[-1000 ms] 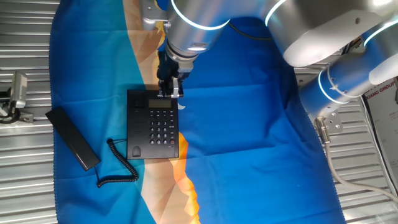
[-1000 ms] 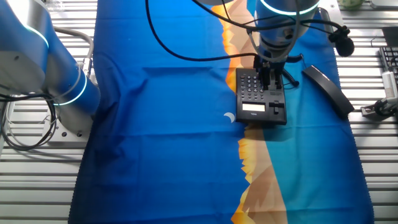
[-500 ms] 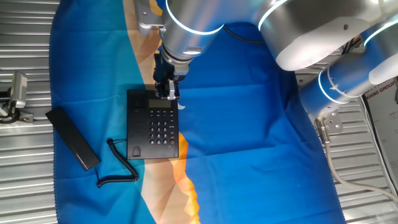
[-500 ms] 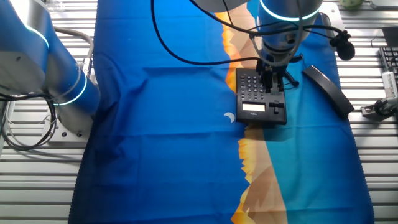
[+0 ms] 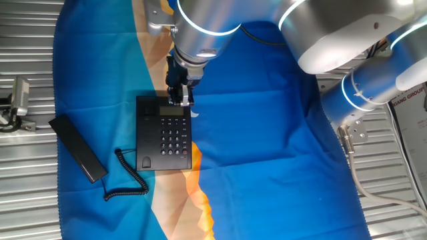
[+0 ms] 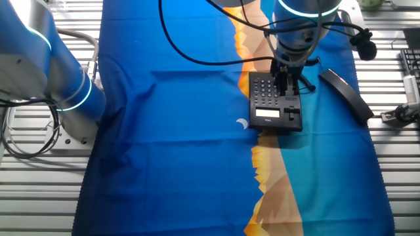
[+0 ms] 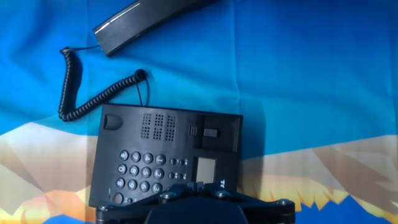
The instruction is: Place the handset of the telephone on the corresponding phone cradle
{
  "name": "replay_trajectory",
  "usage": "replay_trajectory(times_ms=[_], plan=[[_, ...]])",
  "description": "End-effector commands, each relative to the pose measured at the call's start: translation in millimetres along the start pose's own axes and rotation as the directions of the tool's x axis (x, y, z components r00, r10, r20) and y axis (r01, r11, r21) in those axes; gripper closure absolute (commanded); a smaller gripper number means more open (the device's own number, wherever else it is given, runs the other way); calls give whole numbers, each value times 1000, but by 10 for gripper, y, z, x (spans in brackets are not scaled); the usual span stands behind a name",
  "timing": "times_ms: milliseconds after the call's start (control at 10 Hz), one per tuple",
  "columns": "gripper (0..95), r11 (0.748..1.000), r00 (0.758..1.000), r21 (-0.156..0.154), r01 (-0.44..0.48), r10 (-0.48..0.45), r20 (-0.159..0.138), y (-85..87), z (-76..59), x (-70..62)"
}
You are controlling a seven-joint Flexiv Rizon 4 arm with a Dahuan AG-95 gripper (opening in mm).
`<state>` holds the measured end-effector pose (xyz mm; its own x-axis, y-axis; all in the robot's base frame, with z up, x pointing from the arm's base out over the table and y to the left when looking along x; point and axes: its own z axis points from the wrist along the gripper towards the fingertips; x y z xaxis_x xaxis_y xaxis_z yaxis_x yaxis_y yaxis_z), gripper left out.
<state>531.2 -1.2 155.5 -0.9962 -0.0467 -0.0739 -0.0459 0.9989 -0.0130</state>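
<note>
1. Blue cloth [image 5: 267, 147] covers the slatted table [image 5: 27, 193].
2. Handset [image 5: 78, 148] lies near the cloth's edge, beside the phone [image 5: 163, 133], off its cradle [image 5: 145, 133].
3. Coiled cord [image 5: 127, 177] joins them.
4. Gripper [image 5: 180, 100] hovers over the phone's display end; its fingers are closed.

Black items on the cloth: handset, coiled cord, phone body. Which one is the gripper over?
The telephone. The gripper hangs over its display end; the handset lies apart at the cloth's edge, and the coiled cord runs between them.
</note>
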Motion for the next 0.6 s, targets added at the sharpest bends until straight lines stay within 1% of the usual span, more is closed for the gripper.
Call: replay_trajectory(times_ms=[100,200,500,600], plan=[[950,1000,1000,2,-2,2,2,-4,-1,5],[950,1000,1000,9,1,-1,-6,-4,0,8],[950,1000,1000,5,7,-7,-2,-3,0,3],[950,1000,1000,10,17,-17,6,-3,8,-13]])
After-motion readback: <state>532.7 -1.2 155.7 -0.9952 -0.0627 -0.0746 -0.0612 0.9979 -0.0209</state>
